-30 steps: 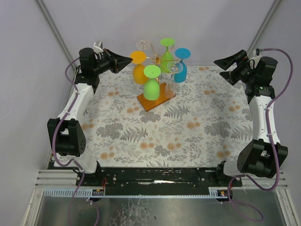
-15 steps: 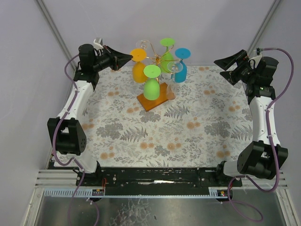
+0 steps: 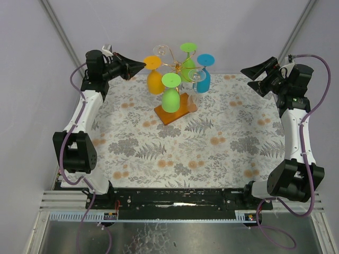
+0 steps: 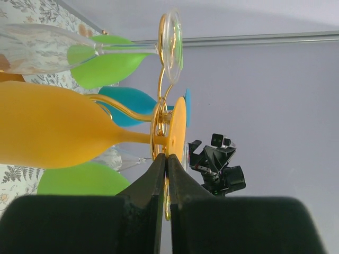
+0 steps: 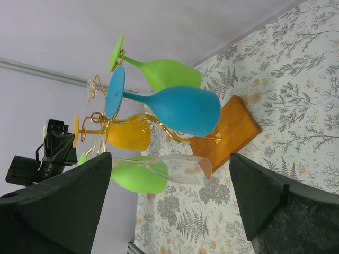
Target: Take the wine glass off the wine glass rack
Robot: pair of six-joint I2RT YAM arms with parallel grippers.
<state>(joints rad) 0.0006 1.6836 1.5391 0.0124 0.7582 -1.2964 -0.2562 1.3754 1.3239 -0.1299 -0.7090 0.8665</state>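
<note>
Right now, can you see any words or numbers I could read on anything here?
None: no words, numbers or signs can be read in any view.
The wine glasses are plain colours or clear.
The wine glass rack has a bare orange base.
The tablecloth shows only leaves and flowers.

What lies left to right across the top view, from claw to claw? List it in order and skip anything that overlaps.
left claw → orange wine glass → nearer green wine glass → blue wine glass → right claw
</note>
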